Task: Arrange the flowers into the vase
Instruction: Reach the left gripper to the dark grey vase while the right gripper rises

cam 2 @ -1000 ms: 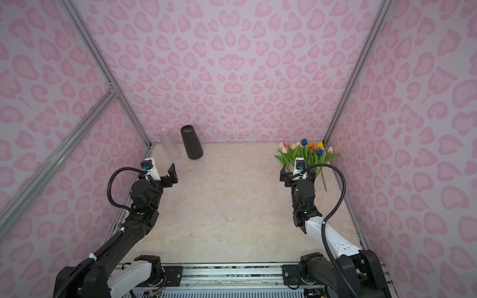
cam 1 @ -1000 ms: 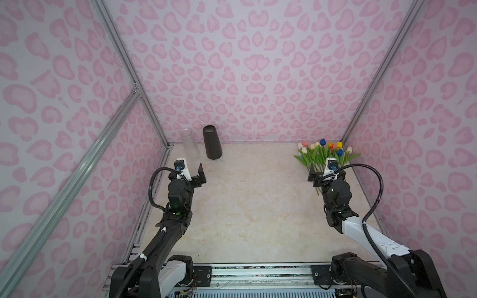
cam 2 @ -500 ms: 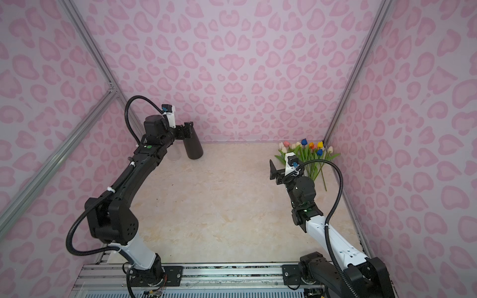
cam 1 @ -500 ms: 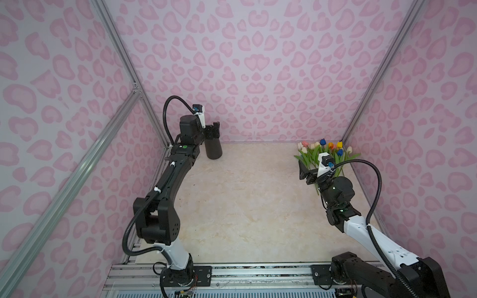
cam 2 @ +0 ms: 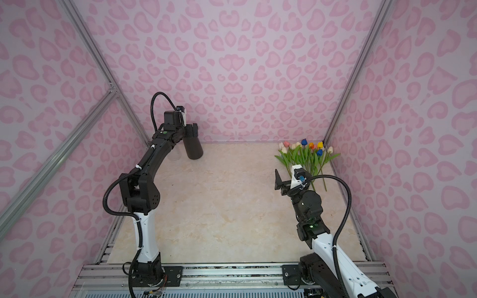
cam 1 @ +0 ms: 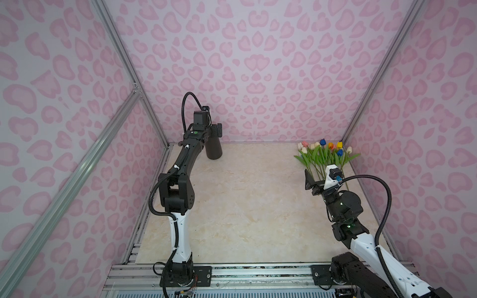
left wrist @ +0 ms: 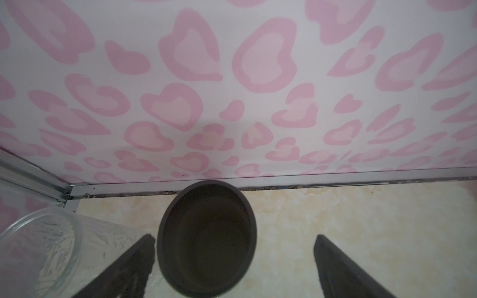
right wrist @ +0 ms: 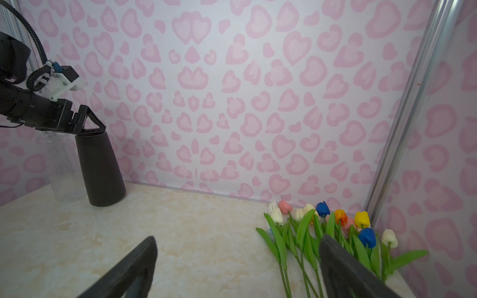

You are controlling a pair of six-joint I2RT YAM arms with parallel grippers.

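Flowers (right wrist: 304,224) — about twelve, two blue; one dark vase (right wrist: 100,170), one clear vase (right wrist: 62,167); left gripper (left wrist: 235,237), right gripper (right wrist: 237,240) — both agape.

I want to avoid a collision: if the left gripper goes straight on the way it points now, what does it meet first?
Most likely the black vase: its mouth lies between the open jaws of the left gripper. Beyond it stands only the back wall. Depth is hard to judge.

Enclosed robot test cell, lab-type. Walled with pink heart-print panels (cam 1: 258,64) on aluminium framing (cam 1: 122,59). Fitted with slotted mounting rail (cam 1: 258,273).
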